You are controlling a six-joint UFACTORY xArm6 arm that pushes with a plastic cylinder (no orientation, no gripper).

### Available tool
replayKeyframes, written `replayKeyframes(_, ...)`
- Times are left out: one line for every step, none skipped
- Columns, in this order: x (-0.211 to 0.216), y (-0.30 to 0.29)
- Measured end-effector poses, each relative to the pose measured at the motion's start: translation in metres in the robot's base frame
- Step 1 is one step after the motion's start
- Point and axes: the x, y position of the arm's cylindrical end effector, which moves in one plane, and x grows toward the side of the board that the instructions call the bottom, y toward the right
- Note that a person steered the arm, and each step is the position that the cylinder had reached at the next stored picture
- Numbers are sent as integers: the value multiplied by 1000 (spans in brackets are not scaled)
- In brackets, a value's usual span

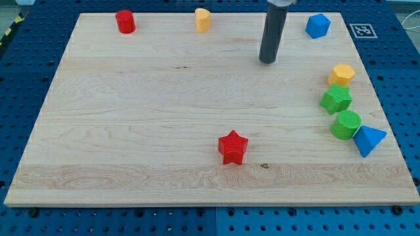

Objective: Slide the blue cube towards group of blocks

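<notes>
The blue cube (pixel 317 25) sits near the top-right corner of the bench (pixel 131 131), up and to the view's right of the rod's tip (pixel 268 61). It looks faceted rather than strictly square, but it is the only blue block standing alone, so it is taken as the task's cube. The tip rests on the wood, apart from every block — it touches nothing. There is no hand on this arm, only the straight rod, so nothing is clenched or grasped; any move must be a push.

The group lies below the cube along the right edge: a yellow block (pixel 341 74), a green star-like block (pixel 336 99), a green cylinder (pixel 345 124) and a blue wedge-shaped block (pixel 369 139), packed in a loose line with neighbours touching or nearly so.

Relative to the cube, the tip stands on the wrong side for a downward push; it would probably need to pass above the cube first. The push has evidently not begun.

Far from the cube, a red cylinder (pixel 125 21) and a yellow block (pixel 203 19) sit along the top edge, and a red star (pixel 232 147) lies lower centre — none in the way.
</notes>
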Motion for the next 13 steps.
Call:
replayKeyframes(-47,19)
replayKeyframes(-87,50)
replayKeyframes(-124,89)
replayKeyframes(-121,128)
replayKeyframes(-101,127)
replayKeyframes(-88,115)
replayKeyframes(-70,113)
replayKeyframes(-54,116)
replayKeyframes(-46,108)
replayKeyframes(-33,99)
replayKeyframes(-20,100)
replayKeyframes(-20,102)
replayKeyframes(-12,102)
